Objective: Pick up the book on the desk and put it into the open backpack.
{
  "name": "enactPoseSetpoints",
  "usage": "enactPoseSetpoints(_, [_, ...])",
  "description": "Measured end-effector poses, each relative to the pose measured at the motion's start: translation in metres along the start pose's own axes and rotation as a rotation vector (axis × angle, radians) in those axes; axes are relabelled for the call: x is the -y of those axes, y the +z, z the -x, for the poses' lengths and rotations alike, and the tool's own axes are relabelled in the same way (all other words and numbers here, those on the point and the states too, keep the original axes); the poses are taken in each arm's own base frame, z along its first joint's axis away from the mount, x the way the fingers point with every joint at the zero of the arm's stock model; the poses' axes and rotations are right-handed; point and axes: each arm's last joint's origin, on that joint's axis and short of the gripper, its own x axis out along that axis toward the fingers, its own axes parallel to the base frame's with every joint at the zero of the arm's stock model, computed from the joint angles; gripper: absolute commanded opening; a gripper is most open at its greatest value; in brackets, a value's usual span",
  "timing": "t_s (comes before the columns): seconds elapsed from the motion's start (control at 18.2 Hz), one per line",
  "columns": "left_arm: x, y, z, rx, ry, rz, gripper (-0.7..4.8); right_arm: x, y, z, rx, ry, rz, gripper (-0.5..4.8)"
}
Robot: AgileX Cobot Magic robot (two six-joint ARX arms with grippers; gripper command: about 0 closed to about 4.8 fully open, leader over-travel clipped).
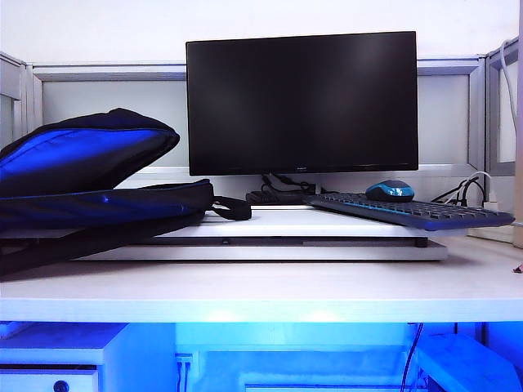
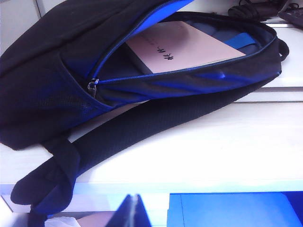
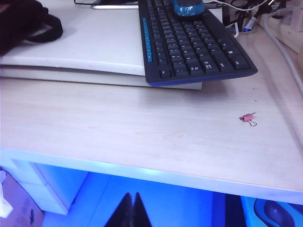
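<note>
Left wrist view gives the clearest look at where things stand: the book (image 2: 184,47), a thin paperback with a pale pinkish cover and a line of dark print, already lies inside the backpack (image 2: 71,80), resting flat on the blue lining with one corner and its white page edge showing through the unzipped mouth. From the exterior view the backpack (image 1: 90,184) sprawls on the left of the desk (image 1: 270,286), its flap propped up, a strap trailing toward the white riser board (image 1: 270,237) under the monitor (image 1: 302,102); neither arm shows there. The left gripper (image 2: 135,213) sits a little above tabletop height, out past the desk's front edge near the bag's shoulder strap, jaws pressed together and holding nothing. The right gripper (image 3: 131,210) is likewise just out past the desk edge on the keyboard (image 3: 189,42) side, pinched closed and empty, with a small pink binder clip (image 3: 247,118) lying loose on the tabletop ahead of it. To my eye the book looks light, a bit floppy and smooth-covered, so it would likely sag or slide if pinched by one corner; the exposed edge by the zipper seems the sensible place to grip. The bag is soft and would give way if pushed. I'd judge the job done.
</note>
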Motion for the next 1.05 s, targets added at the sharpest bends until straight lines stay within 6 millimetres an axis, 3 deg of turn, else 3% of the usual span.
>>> enactPoseSetpoints(1.05, [0.0000, 0.0000, 0.0000, 0.000, 0.000, 0.000, -0.05, 0.0006, 0.0000, -0.0001, 0.000, -0.023, 0.007, -0.05])
